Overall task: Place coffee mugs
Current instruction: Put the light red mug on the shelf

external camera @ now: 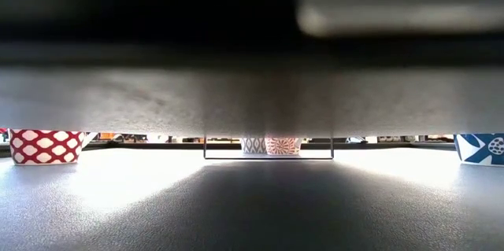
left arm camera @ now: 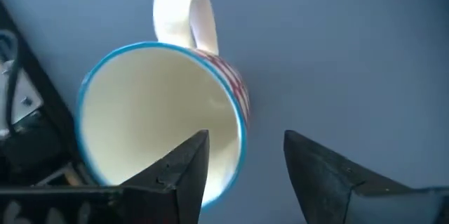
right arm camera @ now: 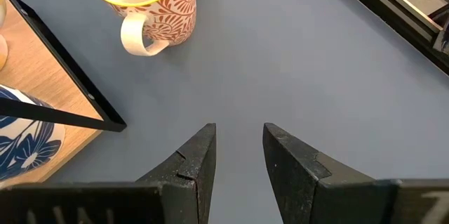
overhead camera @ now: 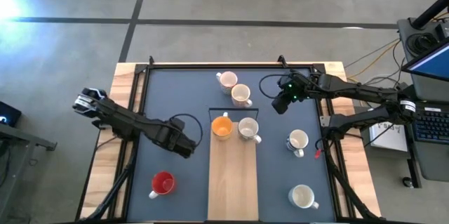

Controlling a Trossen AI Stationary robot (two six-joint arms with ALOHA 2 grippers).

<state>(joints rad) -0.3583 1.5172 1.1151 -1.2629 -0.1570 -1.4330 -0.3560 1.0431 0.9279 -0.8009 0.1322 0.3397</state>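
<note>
Directly under my left gripper (left arm camera: 242,175), fingers apart to straddle its rim, sits a blue-rimmed mug (left arm camera: 161,119); right gripper (right arm camera: 238,157) parted, idle near the wooden board (overhead camera: 233,182).

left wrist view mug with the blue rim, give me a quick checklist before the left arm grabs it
1. Left gripper fingers open: ok.
2. One finger inside the blue-rimmed mug, other outside its wall: cannot tell.
3. Mug upright on the table: ok.
4. Handle away from the fingers: ok.
5. Free spot on the wooden board in front of the orange mug: ok.
6. Right gripper far from the left arm: ok.
</note>
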